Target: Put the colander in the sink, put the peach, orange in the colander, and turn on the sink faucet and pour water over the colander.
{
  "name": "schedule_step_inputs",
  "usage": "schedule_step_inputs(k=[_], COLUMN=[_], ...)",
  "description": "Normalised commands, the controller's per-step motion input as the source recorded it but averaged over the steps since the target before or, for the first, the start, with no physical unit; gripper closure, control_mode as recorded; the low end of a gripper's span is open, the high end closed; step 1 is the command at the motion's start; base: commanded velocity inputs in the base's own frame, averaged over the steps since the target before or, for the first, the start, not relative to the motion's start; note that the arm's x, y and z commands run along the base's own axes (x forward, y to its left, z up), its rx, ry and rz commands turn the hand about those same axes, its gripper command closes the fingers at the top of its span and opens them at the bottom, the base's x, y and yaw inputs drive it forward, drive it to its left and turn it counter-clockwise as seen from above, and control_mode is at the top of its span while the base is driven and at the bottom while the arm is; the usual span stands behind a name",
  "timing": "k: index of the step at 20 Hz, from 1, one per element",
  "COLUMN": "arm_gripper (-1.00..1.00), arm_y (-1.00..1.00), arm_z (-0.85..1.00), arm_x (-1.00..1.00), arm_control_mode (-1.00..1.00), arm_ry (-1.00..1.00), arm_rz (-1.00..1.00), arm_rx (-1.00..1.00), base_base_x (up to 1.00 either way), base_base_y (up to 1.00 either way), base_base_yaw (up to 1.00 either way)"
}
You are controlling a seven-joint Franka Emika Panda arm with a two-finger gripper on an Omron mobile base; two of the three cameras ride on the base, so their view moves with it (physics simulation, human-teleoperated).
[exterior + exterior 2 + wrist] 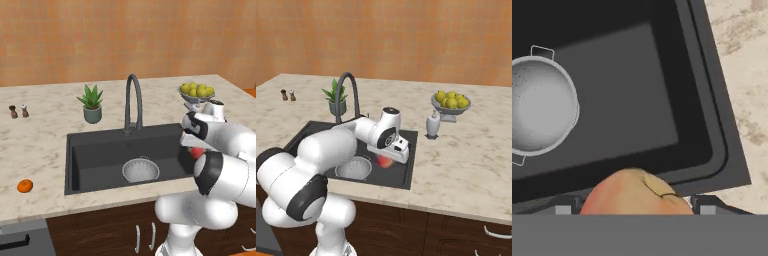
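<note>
Pinkish-red and blushed paler, the peach (636,192) sits clamped between my gripper (387,161) fingers, the jaws spread wide around it. I hold it over the right part of the sink (100,145), not yet above the colander (141,170).

The colander rests empty on the basin floor, near the middle and toward the near wall, in front of the faucet (133,102). In my judgement the step in hand is carrying the peach to the colander. To do it well I should move left until the fruit hangs over the bowl's centre, lower it inside the rim, then let go; a release from height or near the rim could send a round fruit rolling into the basin.

The orange (25,186) lies on the counter (40,145) well left of the sink, near the front edge, and waits its turn.

The counter is pale marble with a potted plant (92,104) behind the sink, two small shakers (18,111) far left, a fruit bowl (451,102) and a soap dispenser (432,125) to the right. The wall behind is orange-brown.
</note>
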Motion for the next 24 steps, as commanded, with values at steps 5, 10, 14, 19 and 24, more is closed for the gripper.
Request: schedule_step_inputs(k=[5, 10, 14, 19, 24], arm_gripper=[1.00, 1.00, 1.00, 1.00, 1.00], arm_y=[0.67, 0.37, 0.44, 0.44, 0.30], arm_z=[-0.03, -0.28, -0.33, -0.36, -0.37], arm_x=[0.51, 0.29, 0.31, 0.13, 0.14], arm_control_mode=[-1.00, -1.00, -1.00, -1.00, -1.00], arm_ry=[-0.02, -0.24, -0.24, -0.18, 0.01], arm_rz=[0.20, 0.19, 0.16, 0.14, 0.09], arm_rx=[0.12, 0.03, 0.00, 0.01, 0.03], base_base_x=[0.00, 0.00, 0.00, 0.00, 0.00], base_base_y=[0.00, 0.00, 0.00, 0.00, 0.00], base_base_yaw=[0.00, 0.00, 0.00, 0.00, 0.00])
